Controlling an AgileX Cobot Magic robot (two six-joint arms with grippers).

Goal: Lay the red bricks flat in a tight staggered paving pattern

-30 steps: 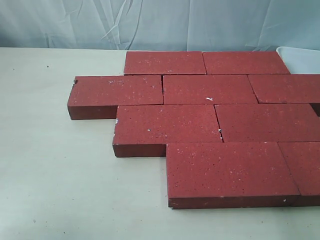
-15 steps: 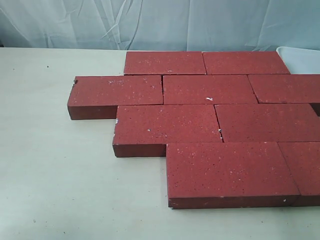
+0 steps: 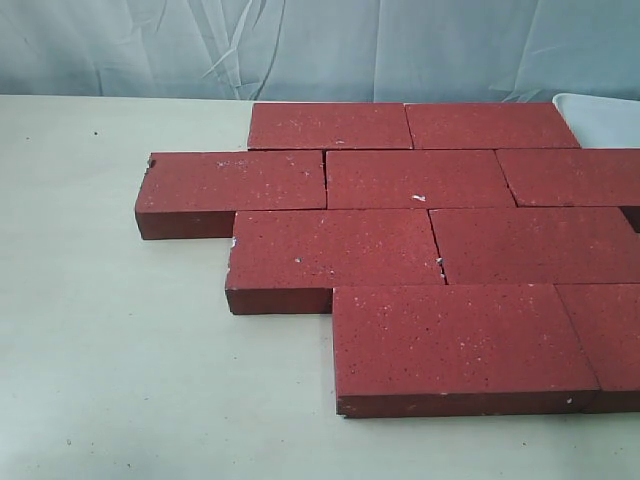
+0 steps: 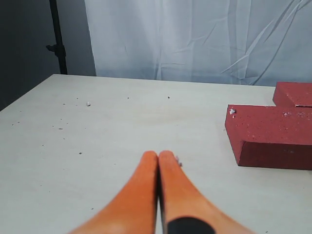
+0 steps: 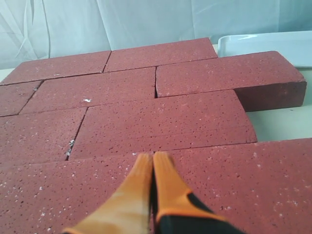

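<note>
- Pale, off-white table [image 3: 120, 330] fills the left half of the exterior view, bare apart from a few dark specks. A creased pale-blue backdrop [image 3: 150, 50] hangs along the top of the frame behind it.
- From the left wrist view we see a black stand pole [image 4: 57, 39] upright against a dark wall beyond the table's far corner, and small crumbs scattered over the tabletop.
- Our left gripper [image 4: 157, 155] has its orange fingers clenched tip to tip with nothing between them, over open table. The nearest brick [image 4: 273, 136] lies flat and well apart from the tips, with a white chip on its corner.
- From the centre to the right edge of the exterior view lie the red bricks [image 3: 400, 240]. We count nine, all flat, in four rows, each row offset from the next, with narrow seams. The second row from the top reaches furthest left, and the bottom row starts furthest right.
- Our right gripper [image 5: 152, 157] is likewise clenched and empty. Its tips are over the paved bricks, with speckled faces on every side of them. The tips do not touch the brick below.
- At the upper right edge of the exterior view we see a white tray [image 3: 610, 120] just behind the bricks.
</note>
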